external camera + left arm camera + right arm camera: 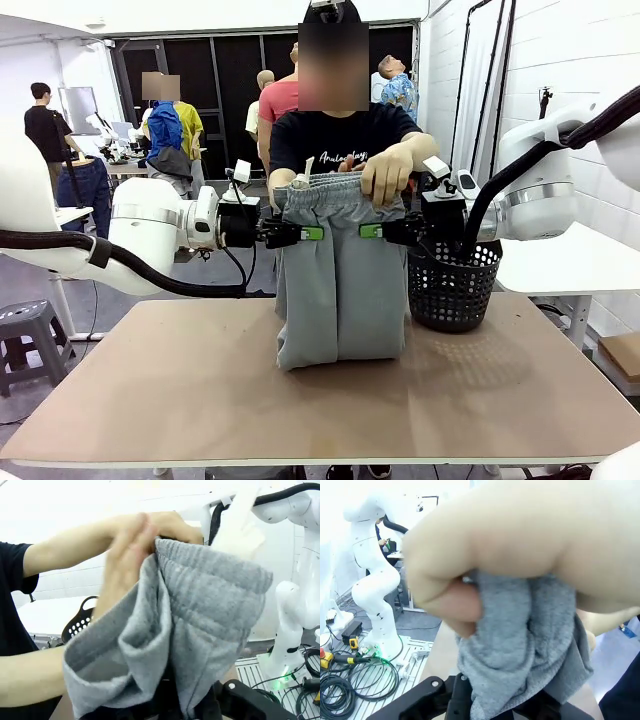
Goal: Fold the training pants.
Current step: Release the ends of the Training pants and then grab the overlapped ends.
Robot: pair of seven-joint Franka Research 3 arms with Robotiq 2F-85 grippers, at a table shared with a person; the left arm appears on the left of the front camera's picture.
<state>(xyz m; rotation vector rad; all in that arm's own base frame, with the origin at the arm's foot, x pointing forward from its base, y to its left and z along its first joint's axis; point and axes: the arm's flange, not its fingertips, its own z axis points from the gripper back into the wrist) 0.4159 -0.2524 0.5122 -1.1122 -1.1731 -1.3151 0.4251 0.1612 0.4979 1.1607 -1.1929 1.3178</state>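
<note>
Desk (200,390): brown top, the person stands at the far edge, the robot is on the near side.

Training pants (340,290): light grey, hanging upright over the middle of the desk, toward the far edge. The waistband (330,183) is at the top and the bottom fold rests on the desk surface. A vertical crease runs down the middle.

Left arm (150,225) comes in level from the left edge side and right arm (540,195) from the right edge side, both at about waistband height.

Basket (455,290): black mesh, toward the far right corner, just beside the pants. Can't tell if it touches them.

Person, dark T-shirt, has both hands on the waistband. The hand on the basket side (388,170) is fisted over the top of the band. The other hand (283,188) is at the opposite end, partly behind the cloth. It's blurred in the left wrist view.

Left pincer (310,233): pressed together, pinching the side edge of the pants just below the waistband. Left wrist view shows ribbed grey cloth running down between its fingers.

Right pincer (372,231): same height on the opposite side edge, also clamped on the pants. Right wrist view shows the person's fist gripping bunched cloth close above it.
</note>
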